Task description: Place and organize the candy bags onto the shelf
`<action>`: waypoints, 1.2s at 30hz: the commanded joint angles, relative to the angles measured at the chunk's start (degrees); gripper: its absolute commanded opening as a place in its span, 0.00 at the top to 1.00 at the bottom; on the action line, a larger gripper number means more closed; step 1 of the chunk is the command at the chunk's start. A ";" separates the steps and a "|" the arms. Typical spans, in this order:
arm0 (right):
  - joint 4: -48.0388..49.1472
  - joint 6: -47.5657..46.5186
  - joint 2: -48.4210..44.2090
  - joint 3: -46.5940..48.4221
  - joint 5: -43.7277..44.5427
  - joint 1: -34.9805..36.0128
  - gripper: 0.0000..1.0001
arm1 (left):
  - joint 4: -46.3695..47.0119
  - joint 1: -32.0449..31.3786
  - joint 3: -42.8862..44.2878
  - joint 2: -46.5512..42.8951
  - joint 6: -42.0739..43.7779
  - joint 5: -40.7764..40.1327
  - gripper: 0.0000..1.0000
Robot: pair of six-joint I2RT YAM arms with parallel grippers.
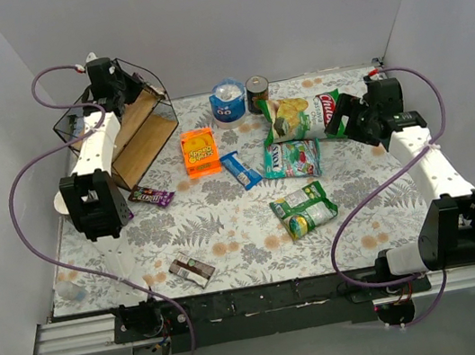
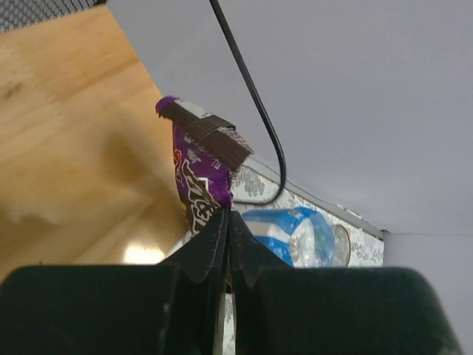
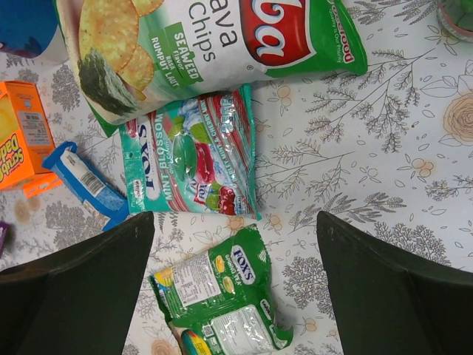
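Note:
My left gripper [image 2: 225, 214] is shut on a purple candy bag [image 2: 198, 174], holding it up beside the shelf's wooden board [image 2: 66, 126] and black wire [image 2: 255, 96]. From above, that gripper [image 1: 117, 86] sits at the top of the shelf [image 1: 134, 131] at the back left. My right gripper [image 3: 235, 218] hangs open above the table with nothing in it, over a green candy bag [image 3: 222, 296] and a teal one [image 3: 192, 159]. On the table also lie a blue bar [image 1: 241, 170], another purple bag [image 1: 151, 196] and a brown one [image 1: 191, 270].
A large green chip bag [image 1: 300, 112] lies at the back right under my right gripper [image 1: 343, 116]. An orange box [image 1: 199, 151] lies mid-table. A blue can [image 1: 228, 102] and a dark can [image 1: 258, 94] stand at the back. Grey walls close in three sides.

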 commanded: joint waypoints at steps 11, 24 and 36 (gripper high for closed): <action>0.93 -0.81 2.97 3.95 2.55 -0.18 0.02 | -2.79 6.66 7.98 5.96 2.31 6.68 1.00; 0.84 -0.45 3.94 4.39 2.64 -0.18 0.02 | 3.62 6.66 -4.60 1.30 -3.58 4.22 1.00; 0.32 -0.80 3.14 4.56 4.05 -0.18 0.02 | 5.99 6.31 -4.33 2.00 -10.34 0.17 1.00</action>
